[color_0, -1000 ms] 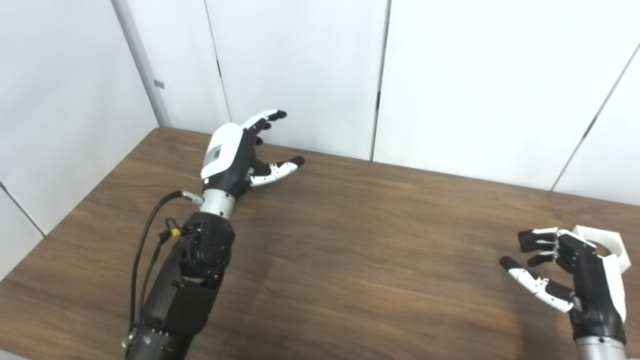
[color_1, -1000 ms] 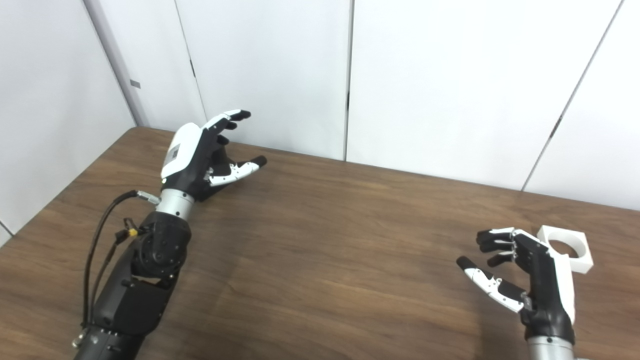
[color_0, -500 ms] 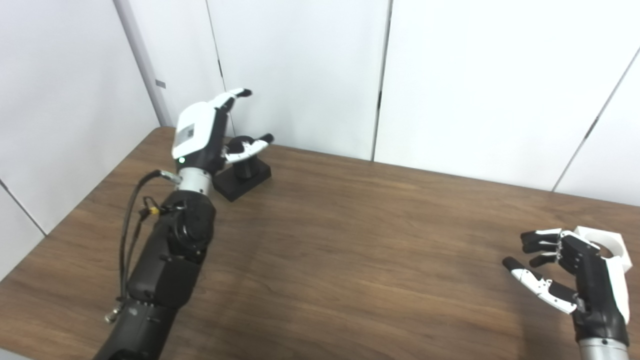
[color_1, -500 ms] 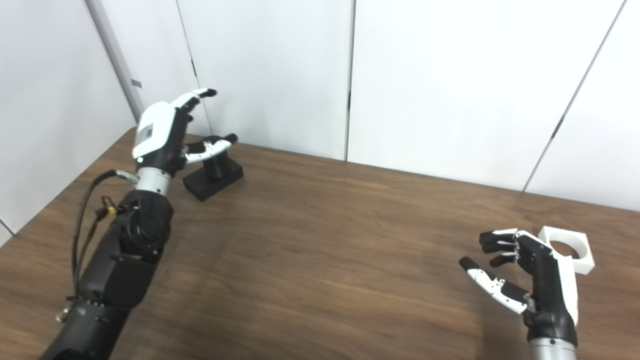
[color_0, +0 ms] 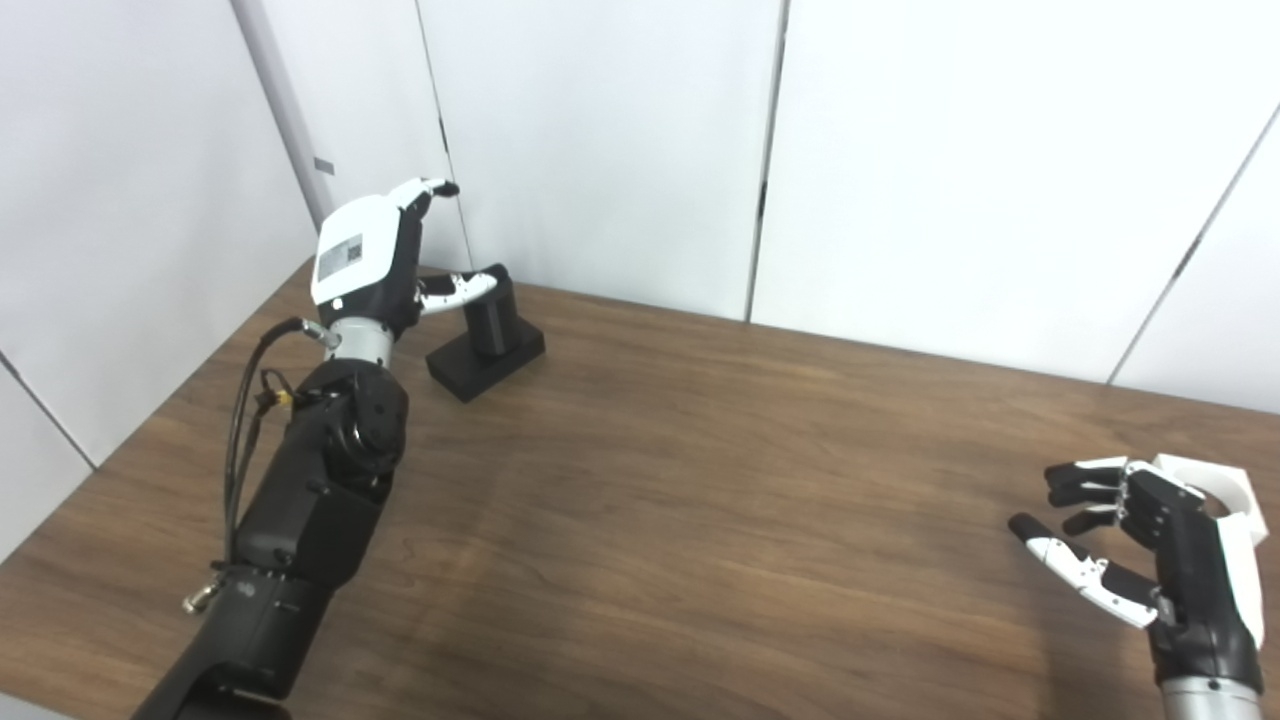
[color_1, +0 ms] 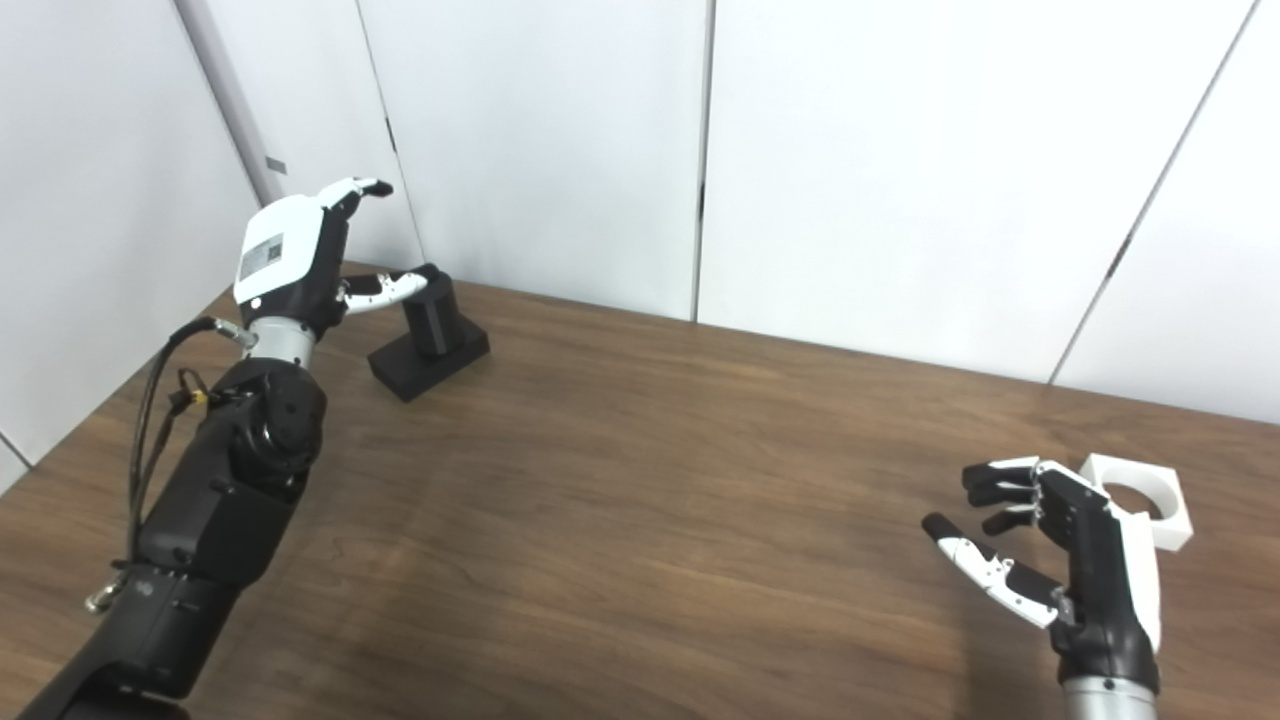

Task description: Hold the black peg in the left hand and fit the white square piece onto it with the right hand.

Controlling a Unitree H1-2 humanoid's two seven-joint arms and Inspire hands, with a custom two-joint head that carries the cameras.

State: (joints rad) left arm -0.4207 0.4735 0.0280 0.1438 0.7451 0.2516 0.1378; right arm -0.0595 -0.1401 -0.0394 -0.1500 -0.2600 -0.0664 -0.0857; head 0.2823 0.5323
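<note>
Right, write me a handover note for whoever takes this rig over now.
Left hand: open, raised at the table's far left corner, thumb beside the top of the black peg, not gripping it.
Right hand: open, fingers curled, holding nothing, hovering just left of the white square piece.
Black peg: upright on its base, on the table.
White square piece: flat on the table at the right, hole up.
Done: nothing grasped yet.
Left: close left hand on peg, pick up the white piece, fit it on.
</note>
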